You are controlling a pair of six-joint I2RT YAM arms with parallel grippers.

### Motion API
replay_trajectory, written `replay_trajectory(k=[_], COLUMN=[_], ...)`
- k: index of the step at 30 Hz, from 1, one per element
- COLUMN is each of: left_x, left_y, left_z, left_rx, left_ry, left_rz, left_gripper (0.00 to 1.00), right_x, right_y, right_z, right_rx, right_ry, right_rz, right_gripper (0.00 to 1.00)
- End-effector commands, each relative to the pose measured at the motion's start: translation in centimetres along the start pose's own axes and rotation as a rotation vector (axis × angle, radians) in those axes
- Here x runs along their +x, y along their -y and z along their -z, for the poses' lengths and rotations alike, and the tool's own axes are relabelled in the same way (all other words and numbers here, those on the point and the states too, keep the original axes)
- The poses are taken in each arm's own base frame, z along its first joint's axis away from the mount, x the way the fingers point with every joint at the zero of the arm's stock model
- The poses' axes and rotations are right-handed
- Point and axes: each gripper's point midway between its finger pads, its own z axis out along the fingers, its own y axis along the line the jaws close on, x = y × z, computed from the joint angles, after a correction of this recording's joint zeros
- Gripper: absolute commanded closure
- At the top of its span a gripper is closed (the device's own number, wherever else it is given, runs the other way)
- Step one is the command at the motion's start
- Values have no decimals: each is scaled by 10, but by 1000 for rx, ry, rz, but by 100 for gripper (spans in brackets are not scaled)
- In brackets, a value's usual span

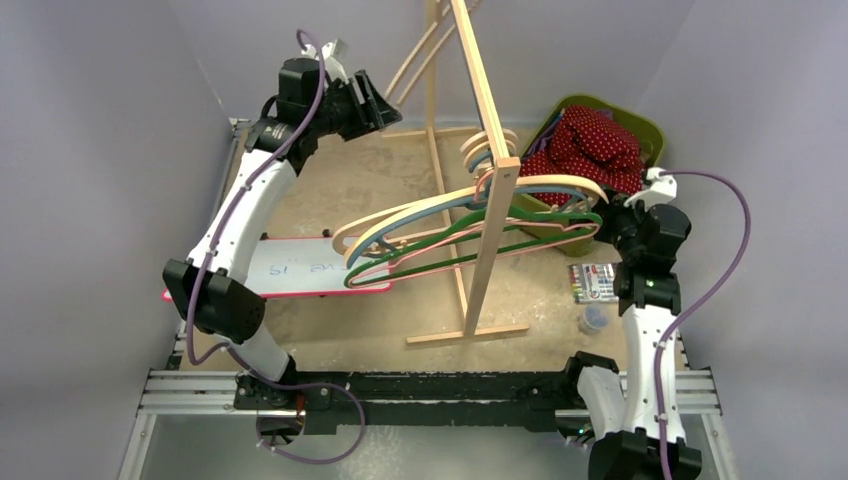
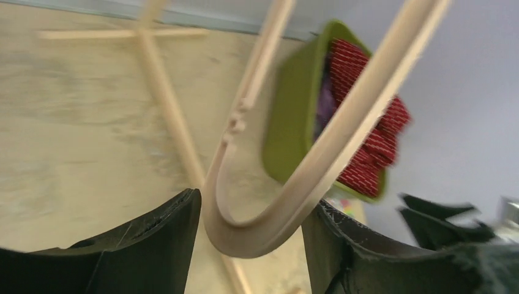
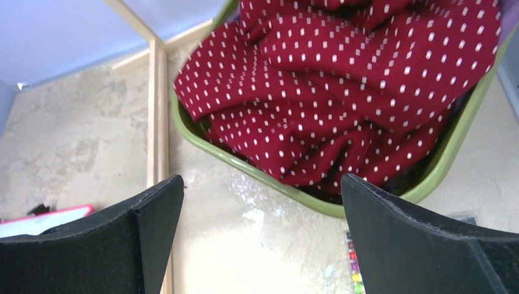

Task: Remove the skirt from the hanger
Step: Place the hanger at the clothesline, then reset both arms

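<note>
Nearest, a silver aluminium rail (image 1: pixel 200 390) carries both arm bases along the front edge of the desk (image 1: pixel 380 170), a pale beige board, mottled and scuffed. Plain grey-lilac walls (image 1: pixel 100 150) close in the left, right and far sides.

On the left of the desk lies a pink-framed whiteboard (image 1: pixel 290 268) with faint writing. On the right, beside the right arm, stand a small clear cup (image 1: pixel 593 320) and, just past it, a flat box of coloured markers (image 1: pixel 593 283).

A light wooden clothes rack (image 1: pixel 490 230) rises from the middle, with a fan of coloured hangers (image 1: pixel 450 230) hung across it.

The right fingers (image 3: pixel 122 245) stand wide apart with nothing between them, hovering over bare desk just before the bin.

Further back, the left fingers (image 2: pixel 153 245) are raised high and stand apart, the curved end of a pale wooden hanger (image 2: pixel 343 122) between them; whether they touch it is unclear in the blur.

In the far right corner, the red white-dotted skirt (image 1: pixel 595 140) lies bunched in an olive-green plastic bin (image 1: pixel 610 105), well apart from that hanger.
</note>
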Motion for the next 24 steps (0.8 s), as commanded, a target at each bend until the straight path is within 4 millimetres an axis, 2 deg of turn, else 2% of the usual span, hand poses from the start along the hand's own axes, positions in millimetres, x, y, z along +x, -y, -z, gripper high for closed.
replay_trajectory(k=[1,4,6,9,11,12,13,14,16,19,20,22,24], left_x=[-51,-66,-71,-74,-75,-76,-79,-80,-85,-91,-92,-93,-92], left_y=[-37,-55,-61,-66,-63,-58,-50,-42,-22,8,17,34,46], left_z=[67,110,139,182,205,217,229,238,260,285,291,303,308], left_rx=[-360,-522,-603,-696,-725,-724,-710,-693,-634,-535,-500,-432,-376], left_ry=[253,376,451,549,594,617,645,670,734,818,839,870,888], left_rz=[-190,-272,-312,-349,-365,-365,-366,-367,-366,-369,-369,-375,-378], left_gripper=[39,37,34,30,30,30,30,30,30,29,29,29,29], right_x=[-57,-69,-64,-92,-115,-133,-153,-162,-196,-233,-242,-247,-244], right_y=[-5,16,20,15,5,-4,-21,-33,-60,-95,-108,-141,-170], right_z=[8,8,7,15,24,31,43,49,76,116,129,155,181], right_rx=[59,194,221,237,213,191,128,80,3,-96,-140,-272,-396], right_ry=[138,144,103,150,209,253,297,317,413,526,556,579,595], right_rz=[-37,-67,-75,-73,-62,-39,12,31,71,127,162,261,357], right_gripper=[1,1,1,1,1,1,1,1,1,1,1,1,1])
